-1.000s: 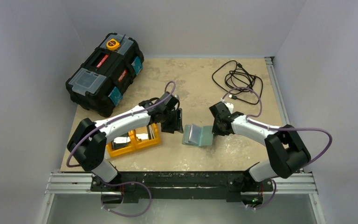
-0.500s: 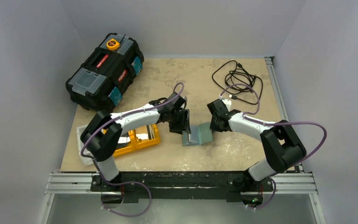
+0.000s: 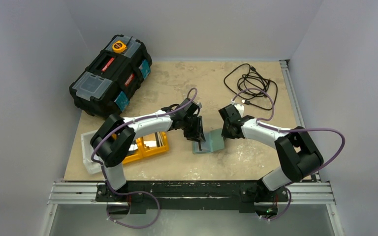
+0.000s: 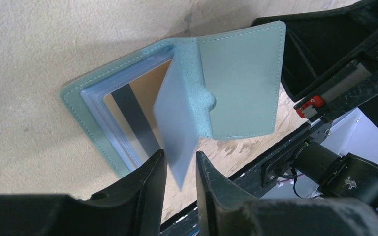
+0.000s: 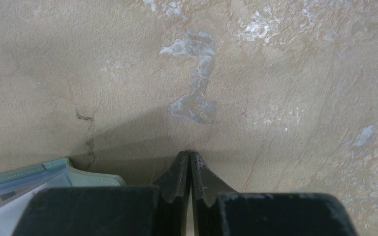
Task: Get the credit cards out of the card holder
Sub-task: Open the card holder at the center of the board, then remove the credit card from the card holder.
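The card holder [image 3: 212, 142] lies open on the table, grey-green outside with pale blue lining. In the left wrist view [image 4: 241, 83] its left pocket holds a shiny credit card [image 4: 130, 110] with a dark stripe. A pale blue inner leaf [image 4: 177, 128] stands up from the fold. My left gripper [image 4: 179, 160] is over the holder's left half [image 3: 198, 139], its jaws narrowly open with the leaf's tip between them. My right gripper [image 5: 190, 156] is shut and empty, its tips down at the holder's right edge [image 3: 227, 132]. A corner of the holder shows beside it [image 5: 29, 172].
An orange two-compartment tray [image 3: 128, 156] with shiny flat pieces in it sits left of the holder. A white flat tray [image 3: 86, 150] lies at the table's left edge. A black toolbox [image 3: 110, 78] stands at the back left, and a coiled black cable [image 3: 251, 86] at the back right.
My left arm has swung right from beside the orange tray to over the card holder, uncovering the white tray. The right gripper has shifted slightly toward the back at the holder's right edge.
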You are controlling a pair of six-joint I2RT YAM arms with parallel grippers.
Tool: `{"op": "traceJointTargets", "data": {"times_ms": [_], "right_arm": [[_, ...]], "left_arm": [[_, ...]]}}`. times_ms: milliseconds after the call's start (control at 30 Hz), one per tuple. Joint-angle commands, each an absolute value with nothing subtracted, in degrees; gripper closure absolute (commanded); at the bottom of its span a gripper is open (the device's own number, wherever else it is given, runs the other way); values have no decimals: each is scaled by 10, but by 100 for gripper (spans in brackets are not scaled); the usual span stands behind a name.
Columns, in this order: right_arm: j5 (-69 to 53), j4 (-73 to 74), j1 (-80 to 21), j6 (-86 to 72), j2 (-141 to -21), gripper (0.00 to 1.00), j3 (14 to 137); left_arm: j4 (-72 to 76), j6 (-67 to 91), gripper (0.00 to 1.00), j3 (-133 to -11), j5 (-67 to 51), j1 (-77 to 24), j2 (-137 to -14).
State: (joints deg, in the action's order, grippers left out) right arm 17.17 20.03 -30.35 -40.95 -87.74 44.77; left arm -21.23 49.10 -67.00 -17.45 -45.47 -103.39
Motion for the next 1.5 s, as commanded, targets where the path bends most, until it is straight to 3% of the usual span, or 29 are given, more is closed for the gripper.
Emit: {"op": "traceJointTargets", "data": {"times_ms": [0, 233, 567, 733, 833, 900, 1067, 1233, 1467], "right_arm": [[185, 208, -302, -405, -886, 100, 432], [162, 202, -327, -397, -871, 100, 444], [125, 191, -395, -425, -881, 99, 464], [121, 199, -394, -415, -836, 54, 459], [127, 224, -395, -412, -802, 42, 470], [134, 239, -395, -410, -781, 39, 478], [147, 272, -394, -411, -736, 37, 490], [150, 283, -395, -418, -684, 37, 477], [154, 267, -394, -436, -606, 53, 433]], "left_arm": [[-185, 503, 76, -684, -188, -457, -1034], [-227, 493, 100, -659, -146, -458, -994], [-298, 476, 100, -621, -96, -457, -920], [-308, 469, 100, -637, -107, -462, -928], [-311, 470, 100, -654, -116, -470, -944], [-308, 474, 95, -665, -123, -475, -956], [-284, 485, 71, -693, -147, -486, -987], [-253, 502, 59, -711, -179, -490, -1025], [-219, 529, 43, -721, -203, -490, -1078]]}}
